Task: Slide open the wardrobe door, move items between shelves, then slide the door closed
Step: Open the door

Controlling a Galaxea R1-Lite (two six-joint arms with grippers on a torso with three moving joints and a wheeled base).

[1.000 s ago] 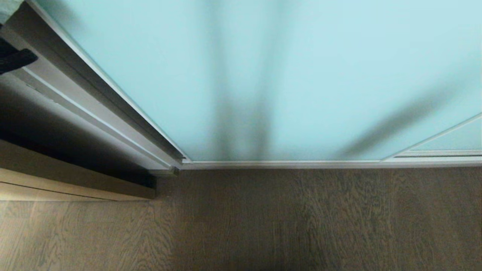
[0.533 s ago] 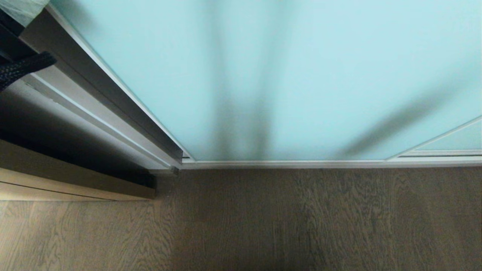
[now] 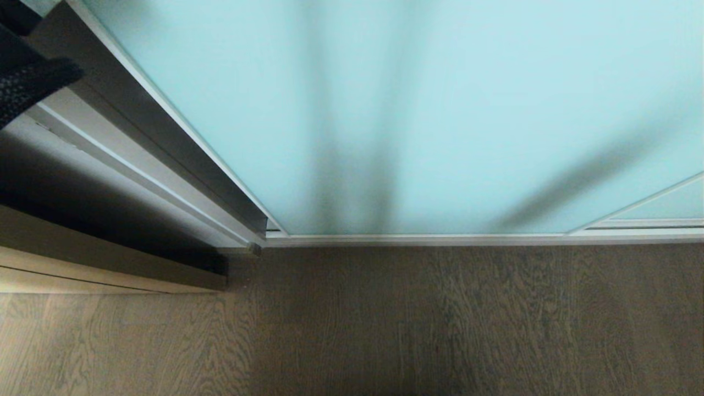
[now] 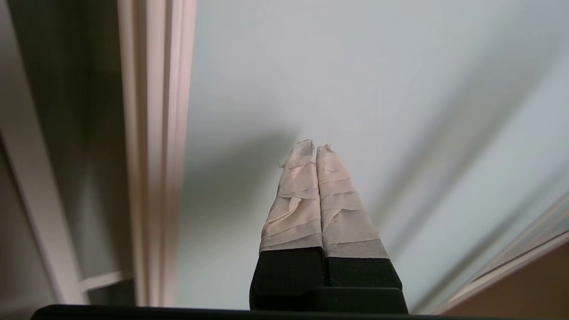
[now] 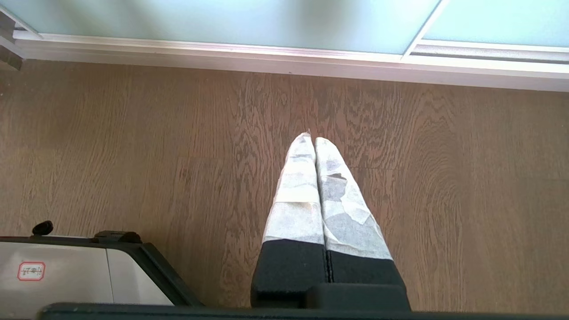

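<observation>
Pinched fully together and holding nothing, the left gripper (image 4: 316,149) points its taped fingers (image 4: 302,178) at the frosted face of the sliding wardrobe door (image 3: 440,110), close to that door's silvery vertical frame edge (image 4: 155,133); whether the tips touch the glass cannot be told. The door is the landmark: its pale aqua panel fills the upper head view, its bottom rail meeting the wood floor (image 3: 385,330). To the door's left a narrow dark gap and the grey wardrobe side frame (image 3: 137,148) show, so the step in hand looks like either the start of opening or the end of closing; the pictures alone do not settle which. The next move probably calls for the closed tips to bear sideways on the frame edge, since smooth glass offers little purchase. No cushions or shelves are visible. The left arm's black braided cable sleeve shows left of the door near the gap and could snag. The right gripper (image 5: 311,140), also pressed together and empty, hangs parked over the floor in front of the door's bottom rail (image 5: 266,53).
</observation>
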